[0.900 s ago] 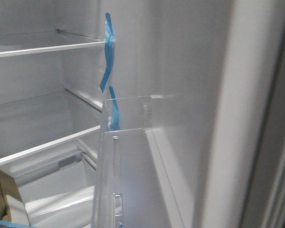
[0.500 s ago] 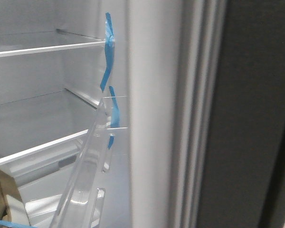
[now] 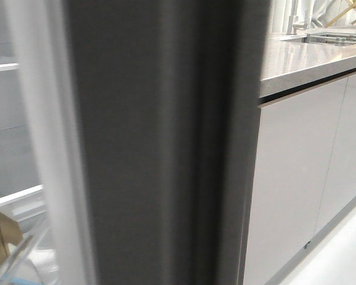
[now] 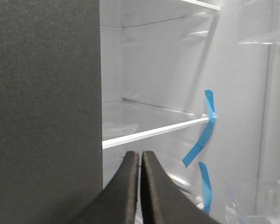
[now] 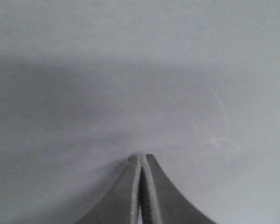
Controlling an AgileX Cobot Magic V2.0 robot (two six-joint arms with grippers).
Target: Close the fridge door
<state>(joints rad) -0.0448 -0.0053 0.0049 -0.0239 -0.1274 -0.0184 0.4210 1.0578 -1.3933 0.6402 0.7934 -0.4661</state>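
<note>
Front view: the fridge door (image 3: 160, 142) has swung across, partly closed; right end effector (image 5: 141, 161), fingers pressed together, pushes its face.

Fridge door (image 3: 160, 148): matte dark grey face, fine-grained texture. Cabinet fronts (image 3: 296, 172): pale grey, smooth, glossy. Countertop (image 3: 308, 59): polished, speckled. Shelves (image 4: 154, 130): clear glass, white trim. Tape (image 4: 200, 140): blue, slightly crinkled.

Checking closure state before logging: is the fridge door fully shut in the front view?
No: the fridge door crosses mid-frame, and a strip of interior with a white shelf shows past its edge.
</note>
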